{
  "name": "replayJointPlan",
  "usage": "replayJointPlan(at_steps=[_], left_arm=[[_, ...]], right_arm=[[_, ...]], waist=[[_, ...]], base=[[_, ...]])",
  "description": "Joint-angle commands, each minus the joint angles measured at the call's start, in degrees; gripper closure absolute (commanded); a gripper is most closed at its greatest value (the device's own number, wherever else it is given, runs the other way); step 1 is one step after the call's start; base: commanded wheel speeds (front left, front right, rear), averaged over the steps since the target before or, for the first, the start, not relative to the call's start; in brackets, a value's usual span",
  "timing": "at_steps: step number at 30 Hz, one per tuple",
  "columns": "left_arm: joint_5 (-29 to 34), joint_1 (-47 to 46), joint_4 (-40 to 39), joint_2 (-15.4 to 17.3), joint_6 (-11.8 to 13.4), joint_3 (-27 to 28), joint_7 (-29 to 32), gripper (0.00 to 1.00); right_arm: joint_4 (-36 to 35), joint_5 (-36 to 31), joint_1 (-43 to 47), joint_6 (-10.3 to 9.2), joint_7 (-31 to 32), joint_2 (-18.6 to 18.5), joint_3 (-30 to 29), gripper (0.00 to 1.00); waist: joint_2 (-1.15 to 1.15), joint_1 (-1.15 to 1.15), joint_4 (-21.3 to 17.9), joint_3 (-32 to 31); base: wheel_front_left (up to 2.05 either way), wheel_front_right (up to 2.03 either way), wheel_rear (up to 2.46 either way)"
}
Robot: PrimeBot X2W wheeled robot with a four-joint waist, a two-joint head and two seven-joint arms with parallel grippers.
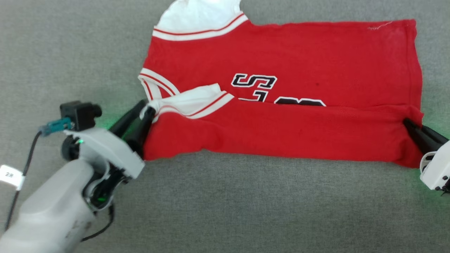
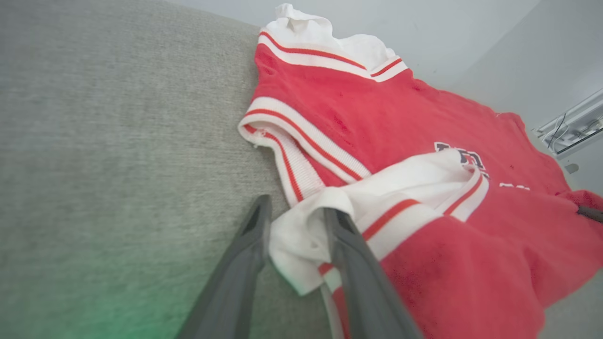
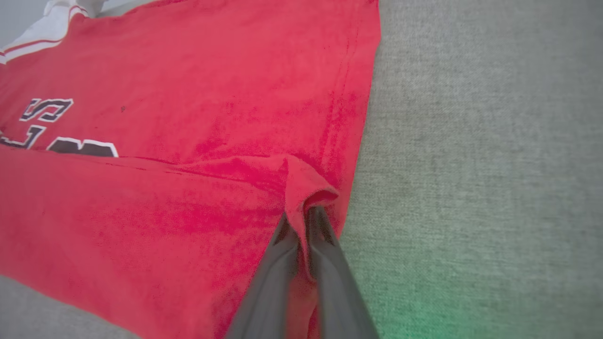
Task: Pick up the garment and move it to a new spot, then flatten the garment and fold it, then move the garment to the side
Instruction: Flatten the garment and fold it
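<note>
The garment is a red jersey with white striped trim and dark lettering, lying flat on the grey cloth surface with its near long edge folded over the middle. At the garment's left end, my left gripper has its fingers apart, and the white sleeve trim lies loosely between them. In the left wrist view the garment has that white fabric bunched against one finger of the left gripper. My right gripper is shut on the folded hem at the right end. The right wrist view shows the right gripper pinching a ridge of the garment.
The grey cloth surface stretches all around the garment. A cable with a white tag hangs beside my left forearm at the lower left.
</note>
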Motion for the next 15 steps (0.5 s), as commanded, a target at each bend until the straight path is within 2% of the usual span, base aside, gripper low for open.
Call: replayJointPlan(at_steps=[1,4,7,10,15], left_arm=[[0.54,1.16,1.08,1.50,0.27,-1.08,0.06,0.00],[1.04,-0.59,-0.28,3.90,0.26,-2.45,0.77,0.00],[0.96,-2.10,-1.49,6.93,0.23,-3.61,4.25,0.00],[0.96,-3.88,-2.37,9.78,2.44,-5.23,12.22,0.00],[-4.70,-6.14,-9.89,12.69,6.44,-7.14,30.09,0.00]], right_arm=[[0.27,-0.27,0.72,-0.08,-0.77,-0.40,0.37,0.00],[-0.31,-0.03,2.01,-0.07,-2.06,-0.62,0.31,0.00],[-1.09,0.22,2.78,-0.07,-3.18,-0.89,-0.75,0.00],[-1.90,0.49,3.85,-0.07,-3.50,-1.05,-1.61,0.00],[-3.31,0.39,5.03,-0.07,-2.81,-1.18,-3.10,0.00]], waist=[[0.00,0.00,0.44,-2.36],[0.00,0.00,0.79,-4.98],[0.00,0.00,1.13,-7.63],[0.00,0.00,1.42,-9.86],[0.00,0.00,1.47,-11.48]], base=[[0.00,0.00,0.00],[0.00,0.00,0.00],[0.00,0.00,0.00],[0.00,0.00,0.00],[0.00,0.00,0.00]])
